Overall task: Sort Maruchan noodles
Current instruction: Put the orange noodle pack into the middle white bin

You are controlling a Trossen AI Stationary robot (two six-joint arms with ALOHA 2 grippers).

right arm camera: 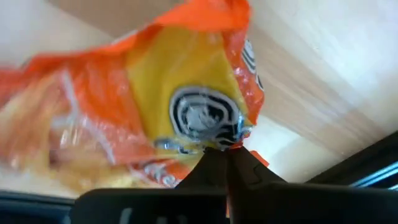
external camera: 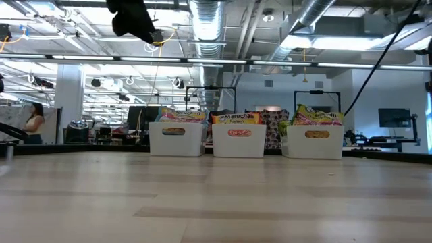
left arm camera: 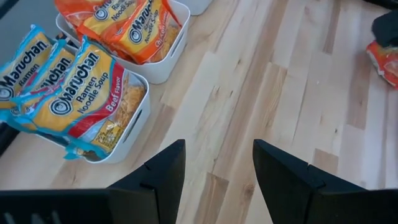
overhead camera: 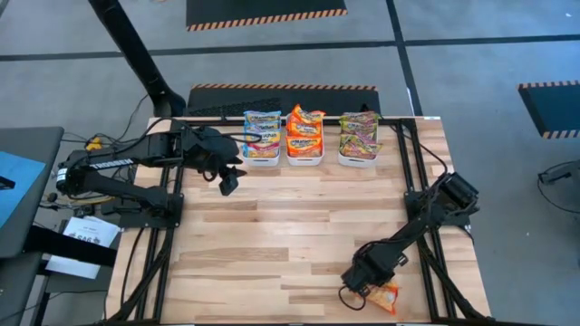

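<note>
Right tool [right arm camera: 219,152] pinching orange packet [right arm camera: 155,99] edge.

Glossy Maruchan noodles fill three far trays: yellow-blue packets [overhead camera: 262,127] left, orange packets [overhead camera: 305,129] middle, green-yellow packets [overhead camera: 359,131] right. One orange packet [overhead camera: 384,294] lies near right.
</note>
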